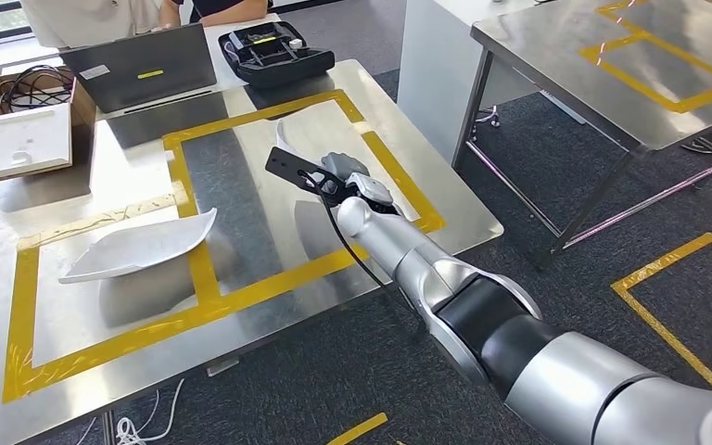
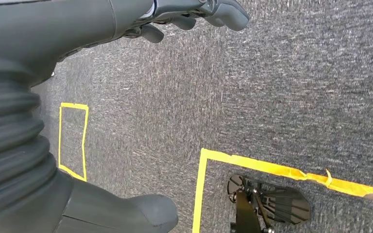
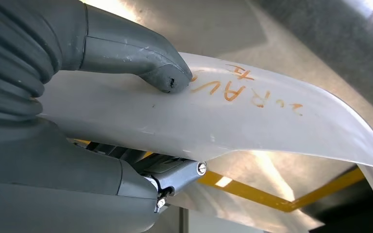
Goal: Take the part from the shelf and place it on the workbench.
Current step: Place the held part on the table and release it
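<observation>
Workbench (image 1: 269,232) — steel top marked with yellow tape (image 1: 199,269) into two bays. All places below are given from that tape.

Right arm (image 1: 482,315) reaches over the bench edge to the larger bay. Right hand (image 1: 348,185) holds the white curved part (image 3: 252,121): in the right wrist view the thumb (image 3: 145,60) presses on its upper face, the other fingers (image 3: 126,194) sit under it, and orange writing runs along the shell. The part hangs over the inside of the larger bay; whether it touches the steel I cannot tell.

A second white part (image 1: 139,246) lies inside the smaller bay.

Left hand (image 2: 194,14) hangs over carpet, fingers loosely apart, holding nothing.

Step, as I judge it: placing — carry done, release not yet. Next move calls for lowering the part flat inside the taped bay, then opening the fingers without dragging it across the tape.
</observation>
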Controlling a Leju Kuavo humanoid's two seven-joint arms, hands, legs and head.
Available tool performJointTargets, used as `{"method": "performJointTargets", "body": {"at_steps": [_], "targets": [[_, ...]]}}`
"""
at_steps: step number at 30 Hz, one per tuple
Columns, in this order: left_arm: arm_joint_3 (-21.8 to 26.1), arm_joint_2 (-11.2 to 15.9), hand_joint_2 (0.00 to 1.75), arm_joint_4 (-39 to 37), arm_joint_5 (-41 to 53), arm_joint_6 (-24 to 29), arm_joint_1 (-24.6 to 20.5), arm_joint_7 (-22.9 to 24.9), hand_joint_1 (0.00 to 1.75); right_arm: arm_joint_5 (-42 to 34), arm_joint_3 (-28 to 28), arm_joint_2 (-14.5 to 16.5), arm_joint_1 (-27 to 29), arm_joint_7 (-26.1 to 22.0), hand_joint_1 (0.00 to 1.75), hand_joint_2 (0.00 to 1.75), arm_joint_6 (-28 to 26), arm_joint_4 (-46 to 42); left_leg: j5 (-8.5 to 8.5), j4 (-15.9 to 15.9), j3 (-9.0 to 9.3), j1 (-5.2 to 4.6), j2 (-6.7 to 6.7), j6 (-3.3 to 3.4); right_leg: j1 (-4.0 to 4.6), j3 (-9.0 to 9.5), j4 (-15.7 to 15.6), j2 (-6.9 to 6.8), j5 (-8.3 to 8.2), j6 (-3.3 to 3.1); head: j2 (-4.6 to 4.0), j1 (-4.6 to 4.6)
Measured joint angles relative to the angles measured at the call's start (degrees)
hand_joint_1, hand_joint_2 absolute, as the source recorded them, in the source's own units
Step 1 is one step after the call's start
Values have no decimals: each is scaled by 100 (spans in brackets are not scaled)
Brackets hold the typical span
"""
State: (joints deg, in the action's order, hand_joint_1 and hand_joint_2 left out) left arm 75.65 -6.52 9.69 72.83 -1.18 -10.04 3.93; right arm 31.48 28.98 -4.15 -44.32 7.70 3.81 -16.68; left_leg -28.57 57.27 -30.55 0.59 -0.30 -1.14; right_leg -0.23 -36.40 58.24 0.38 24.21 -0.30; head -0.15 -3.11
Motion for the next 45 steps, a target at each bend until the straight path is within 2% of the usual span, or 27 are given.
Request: {"method": "performJointTargets", "body": {"at_steps": [7, 11, 12, 16, 20, 24, 28, 31, 34, 38, 45], "targets": [[-1, 1, 175, -1, -2, 15, 7, -16, 0, -5, -93, -44, 42, -8, 175, 175, -5, 180, 2, 2, 2, -3, 1, -6, -4, 10, -1, 0, -1, 1, 0, -1], [-1, 1, 175, 1, -45, 94, 21, 2, 0, -3, -121, -56, 50, -99, 0, 0, -5, 219, 0, 4, 4, -6, 1, -5, -6, 18, -8, -1, -1, 2, 0, -1], [-1, 1, 175, 1, -52, 104, 28, 2, 0, 7, -132, -59, 63, -151, 0, 0, -5, 227, 0, 4, 5, -6, 1, -4, -6, 20, -9, -2, -1, 2, 0, -1], [0, -3, 0, -1, -93, 113, 60, -47, 0, 182, -144, -11, 157, -448, 0, 0, 11, 234, -3, 4, 6, -6, 1, -2, -7, 26, -14, -3, -1, 2, 0, -1], [0, -6, 0, -1, -100, 118, 56, -70, 0, 420, -110, 109, 168, -693, 0, 0, 57, 230, -3, 4, 6, -6, 1, -2, -7, 27, -15, -3, -1, 2, 0, -1], [0, -5, 0, -1, -109, 119, 65, 1, 0, 568, -33, 199, 59, -1180, 0, 0, -20, 160, -3, 4, -3, -6, 1, -2, -8, 28, -15, -5, -1, 2, 0, -1], [0, 2, 0, 0, -187, 141, 140, 19, 0, 553, -15, 213, -414, -1749, 0, 0, -185, -67, -1, 5, 1, -7, 3, -3, -9, 27, -15, -2, -3, 3, 0, -1], [1, 3, 0, -1, -221, 167, 215, 7, 0, 494, -15, 197, -879, -1904, 0, 0, -186, -239, -1, 6, 16, -8, 2, -3, -7, 33, -15, 3, -3, 3, 0, -1], [11, 2, 0, -1, -295, 179, 261, -30, 0, 325, -39, 180, -1095, -2203, 0, 0, -455, -457, -1, 6, 17, -8, 1, -3, -7, 38, -16, 0, -3, 4, 0, -1], [49, 0, 0, -1, -405, 182, 329, -144, 0, -66, -173, 97, -1181, -2431, 0, 0, -842, -1274, -8, 19, 14, -15, -2, 7, -14, 41, -24, -4, -4, 9, 0, -1], [114, -2, 0, -1, -414, 187, 377, -154, 0, -428, -347, -226, -849, -2115, 0, 0, -1061, -3428, -44, 62, 12, -44, 3, 65, -41, 57, -28, -1, -4, 66, 0, -1]]}}
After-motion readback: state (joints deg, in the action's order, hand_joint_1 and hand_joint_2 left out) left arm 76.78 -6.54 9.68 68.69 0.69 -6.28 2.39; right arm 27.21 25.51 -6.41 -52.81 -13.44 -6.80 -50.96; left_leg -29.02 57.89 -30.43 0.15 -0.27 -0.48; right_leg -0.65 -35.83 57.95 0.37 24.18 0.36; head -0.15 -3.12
